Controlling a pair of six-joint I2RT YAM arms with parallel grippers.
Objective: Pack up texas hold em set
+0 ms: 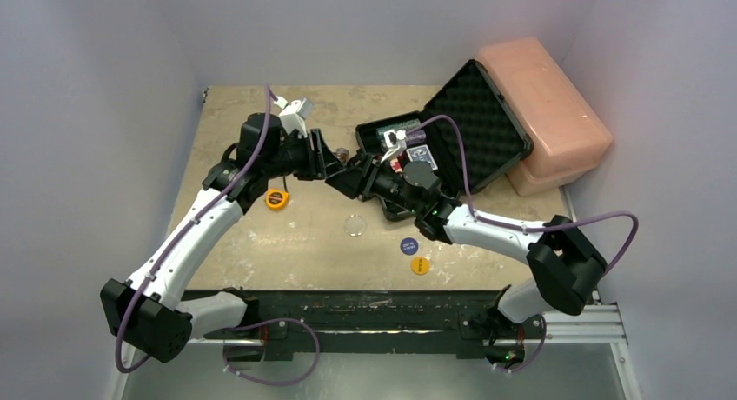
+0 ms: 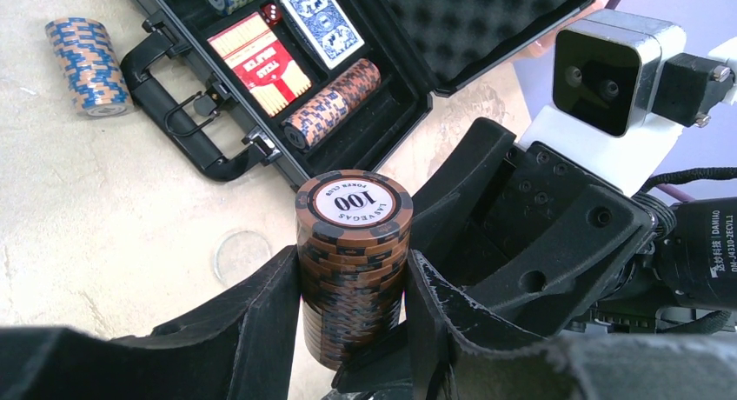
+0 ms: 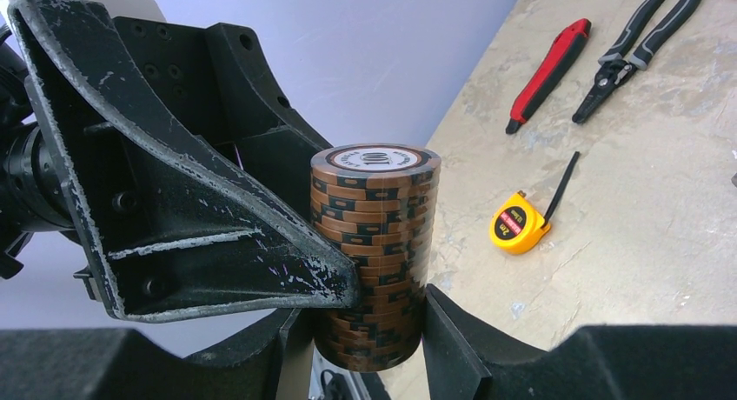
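Passing the brown chip stack between hands appears the current step. The left hand is clamped on it, upper centre of the overhead view, beside the open briefcase. The right hand flanks its base and grips it too. Next: left releases.

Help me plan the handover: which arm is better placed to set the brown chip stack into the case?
Likely right. The right gripper also grips the chip stack that the left gripper holds, and its arm lies at the open case; the left arm is farther off.
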